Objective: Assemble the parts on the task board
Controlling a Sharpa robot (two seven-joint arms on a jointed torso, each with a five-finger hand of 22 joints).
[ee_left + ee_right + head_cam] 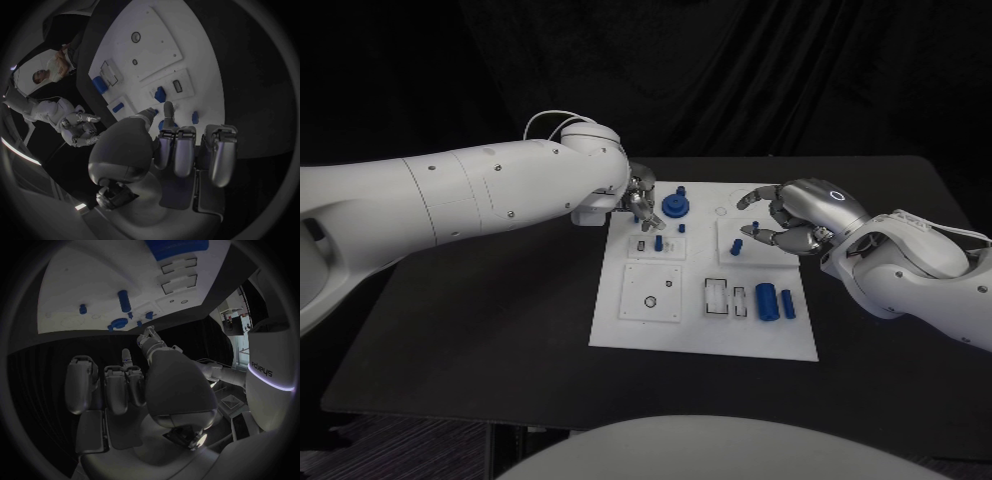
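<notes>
Task board lying at frame centre, assembly judged partly done: blue gear-like part standing at upper middle, small pegs beside it, large blue cylinder and smaller blue piece lying loose at lower right, several sockets unfilled. Left hand hovering just left of the gear-like part, whether pinching anything being impossible to tell; right hand hanging over the board's upper right, fingers curled apart, holding nothing. Reading "sharpa" faintly along the white arm at right in the right wrist view.

head camera looks down; wrist cameras near; all share task board.
</notes>
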